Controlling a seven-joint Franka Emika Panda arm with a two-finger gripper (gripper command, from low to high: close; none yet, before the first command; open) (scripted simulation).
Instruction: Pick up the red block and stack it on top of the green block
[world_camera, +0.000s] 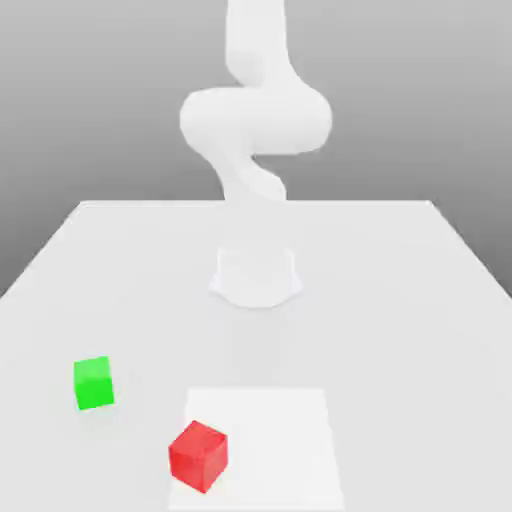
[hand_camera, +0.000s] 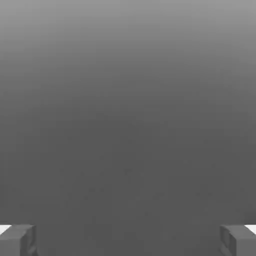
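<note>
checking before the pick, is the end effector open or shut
Open: in the hand view the end effector's two fingers stand wide apart at opposite edges, with nothing between them.

No readable text that I can make out from here. On both camera feeds I find no legible lettering, labels, brand names, numbers or signs.
</note>
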